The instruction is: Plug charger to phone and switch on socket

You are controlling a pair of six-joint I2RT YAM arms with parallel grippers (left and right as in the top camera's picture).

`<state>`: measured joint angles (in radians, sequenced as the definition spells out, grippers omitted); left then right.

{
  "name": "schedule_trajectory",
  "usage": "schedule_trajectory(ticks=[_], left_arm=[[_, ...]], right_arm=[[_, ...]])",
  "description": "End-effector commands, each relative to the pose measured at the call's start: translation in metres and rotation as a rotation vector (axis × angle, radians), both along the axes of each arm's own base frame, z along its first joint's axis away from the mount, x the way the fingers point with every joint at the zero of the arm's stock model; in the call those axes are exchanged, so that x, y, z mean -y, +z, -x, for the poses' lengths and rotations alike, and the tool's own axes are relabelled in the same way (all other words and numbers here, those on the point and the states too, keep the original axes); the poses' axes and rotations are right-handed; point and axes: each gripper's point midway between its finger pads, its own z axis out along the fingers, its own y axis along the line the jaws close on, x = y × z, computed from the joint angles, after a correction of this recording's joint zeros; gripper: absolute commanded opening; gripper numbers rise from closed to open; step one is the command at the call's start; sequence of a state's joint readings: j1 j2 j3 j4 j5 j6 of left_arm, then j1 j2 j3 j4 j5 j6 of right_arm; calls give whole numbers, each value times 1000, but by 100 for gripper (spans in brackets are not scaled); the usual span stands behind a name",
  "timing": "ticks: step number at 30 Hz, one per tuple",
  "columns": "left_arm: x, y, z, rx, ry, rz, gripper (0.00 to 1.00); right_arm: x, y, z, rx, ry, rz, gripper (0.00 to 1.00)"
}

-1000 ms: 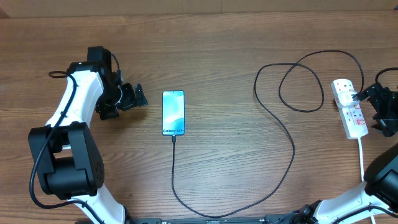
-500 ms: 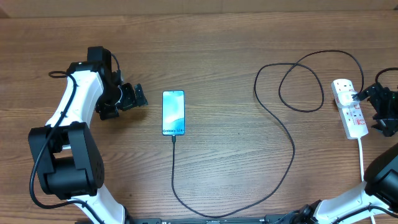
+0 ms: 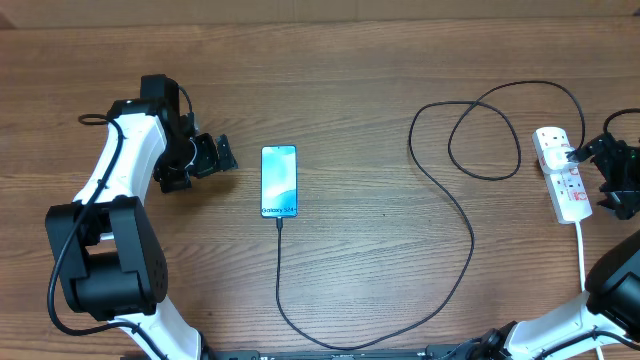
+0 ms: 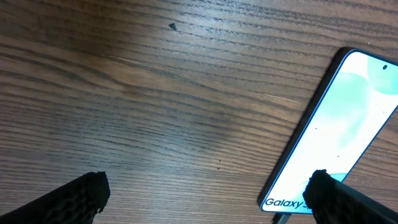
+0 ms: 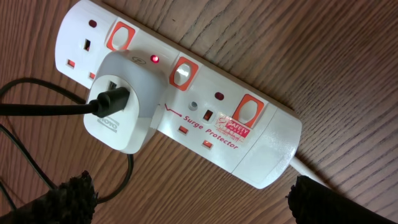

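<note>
Here's the phone [image 3: 279, 181], flat on the wooden table [image 3: 360, 80], screen lit blue-teal, the "Galaxy" edge toward the robot's bases. At that short edge sits the small black tip of the charger [image 3: 470, 235], and it looks seated in the phone's port. The thin black cable drops away from the phone toward the bases, sweeps out to the phone's right, climbs and throws a big loop before it reaches the socket [image 3: 561, 174], well off to the phone's right.

The left gripper [image 3: 220, 155] hangs near the phone's left side, apart from it. Its jaws are spread wide and hold nothing. From the left wrist, the two dark fingertips [image 4: 84, 194] frame bare wood and the phone's corner.

Far right of the phone, the right gripper [image 3: 610, 172] hovers just beyond the socket. Its jaws are also fully apart, with nothing in them. The right wrist view shows a white adapter [image 5: 121, 109] plugged into the strip, the black cable entering it, and a small red lamp [image 5: 154, 59] glowing just above.
</note>
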<state>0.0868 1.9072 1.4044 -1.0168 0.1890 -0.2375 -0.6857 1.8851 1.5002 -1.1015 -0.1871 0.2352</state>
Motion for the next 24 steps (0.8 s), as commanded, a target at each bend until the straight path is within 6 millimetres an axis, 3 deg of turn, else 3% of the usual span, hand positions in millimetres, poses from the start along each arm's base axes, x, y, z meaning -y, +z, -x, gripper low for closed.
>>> schedule_trajectory(ticks=[1, 6, 11, 17, 24], left_arm=[[1, 14, -3, 41, 6, -12, 100], [10, 29, -5, 84, -20, -18, 100], [26, 57, -5, 164, -62, -19, 100], [53, 105, 1, 303, -135, -14, 100], [87, 165, 22, 480, -232, 10, 100]], right_arm=[[-3, 7, -2, 20, 3, 4, 100], [-3, 7, -2, 19, 3, 4, 100], [-3, 7, -2, 19, 3, 4, 100], [-3, 7, -2, 19, 3, 4, 100], [-3, 7, -2, 19, 3, 4, 100]])
